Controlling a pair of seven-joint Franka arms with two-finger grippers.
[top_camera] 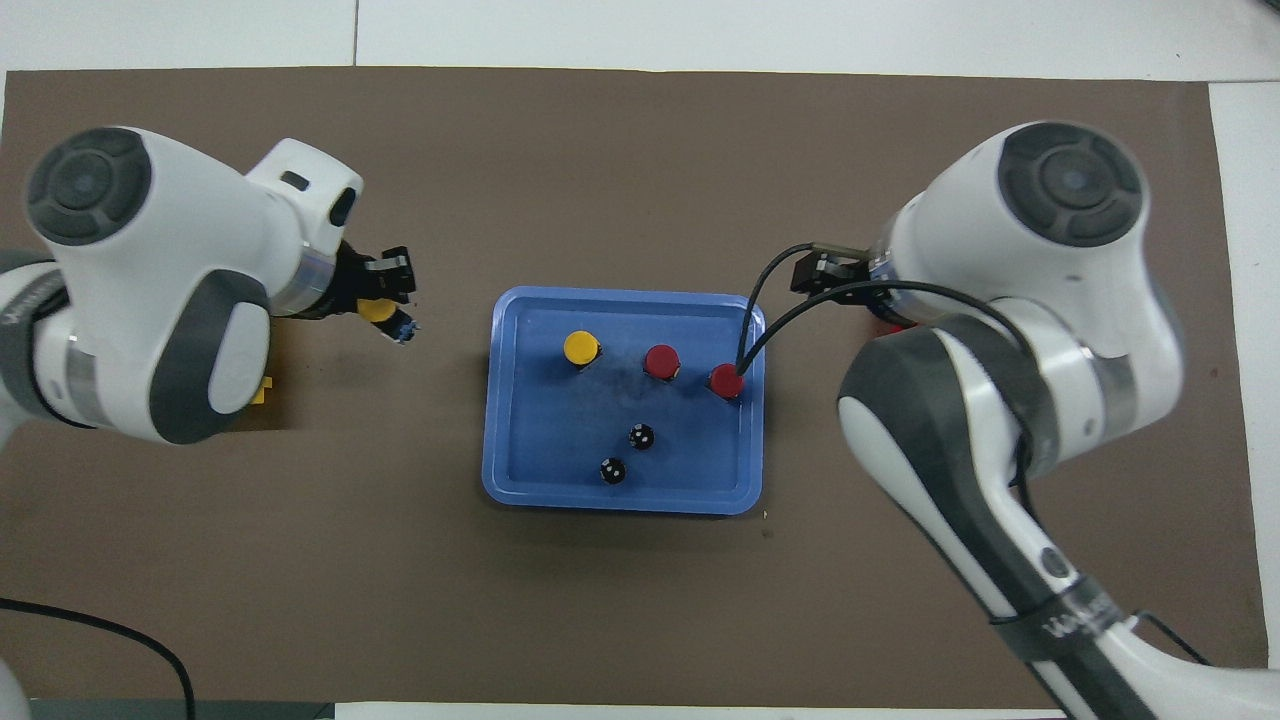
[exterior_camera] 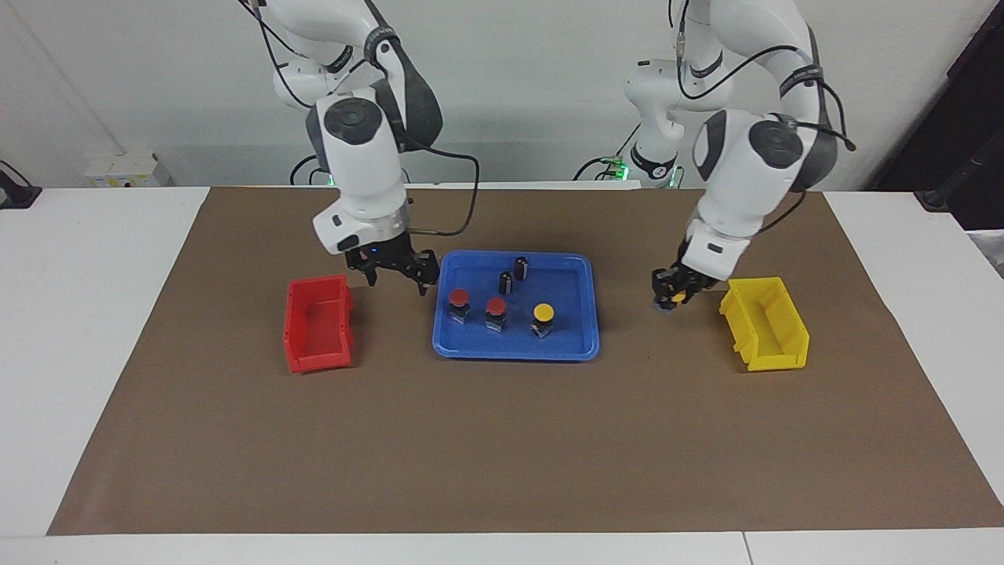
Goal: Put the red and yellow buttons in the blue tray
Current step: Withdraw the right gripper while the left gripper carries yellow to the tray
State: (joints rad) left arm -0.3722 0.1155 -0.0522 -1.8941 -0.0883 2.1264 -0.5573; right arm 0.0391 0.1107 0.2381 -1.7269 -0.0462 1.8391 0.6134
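Note:
The blue tray [exterior_camera: 514, 355] sits mid-table and holds two red buttons [exterior_camera: 458, 297] [exterior_camera: 496, 305] and one yellow button [exterior_camera: 543, 312]. They also show in the overhead view: the tray [top_camera: 620, 505], the red buttons [top_camera: 660, 359] [top_camera: 726, 380] and the yellow one [top_camera: 581, 347]. My left gripper [exterior_camera: 673, 297] is shut on the second yellow button [exterior_camera: 679, 297], high over the mat between the tray and the yellow bin; the overhead view shows this gripper [top_camera: 388, 305] and button [top_camera: 377, 311] too. My right gripper [exterior_camera: 396, 278] is open and empty, high between the red bin and the tray.
Two dark capless cylinders [exterior_camera: 521, 267] [exterior_camera: 506, 282] stand in the tray's half nearer the robots. A small red bin [exterior_camera: 318, 322] stands toward the right arm's end, a small yellow bin [exterior_camera: 765, 323] toward the left arm's end. Brown paper [exterior_camera: 502, 447] covers the table.

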